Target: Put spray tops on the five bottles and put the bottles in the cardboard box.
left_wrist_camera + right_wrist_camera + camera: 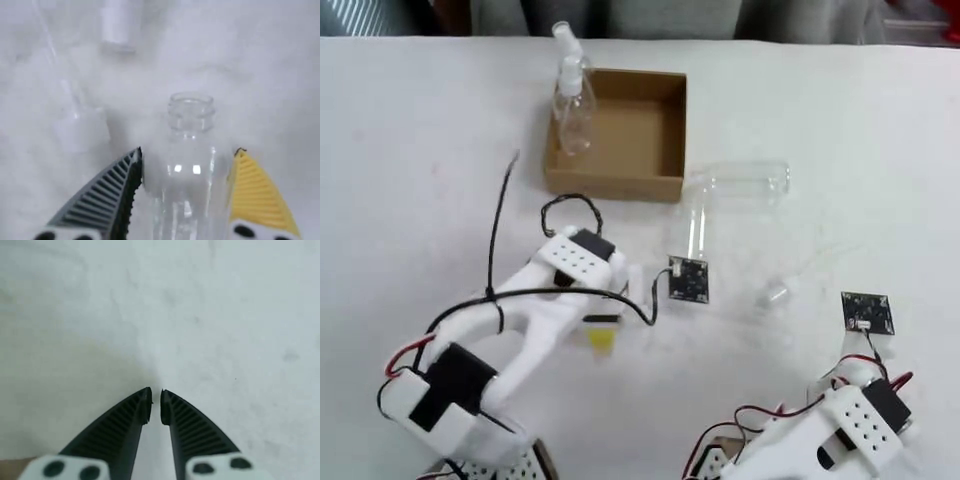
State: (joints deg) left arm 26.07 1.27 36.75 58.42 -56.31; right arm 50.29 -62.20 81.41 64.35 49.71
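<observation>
A clear bottle without a top (pixel 191 107) sits between the grey and yellow fingers of my left gripper (pixel 190 152), which is shut on its body. In the high view this bottle (pixel 695 225) hardly shows at the left gripper's fingers. A loose white spray top (pixel 82 127) lies on the table beside it (pixel 775 293). A second bare bottle (pixel 745 182) lies on its side near the cardboard box (pixel 665 135). Two bottles with spray tops stand at the box's far left corner. My right gripper (pixel 156 392) hangs shut over bare table, holding nothing.
The white table (pixel 840 110) stretches wide around the box. A black cable (pixel 498 225) runs from the left arm (pixel 520 330) across the table's left side. The right arm (pixel 850 430) is at the front right edge. A blurred white object (pixel 117 22) lies beyond the held bottle.
</observation>
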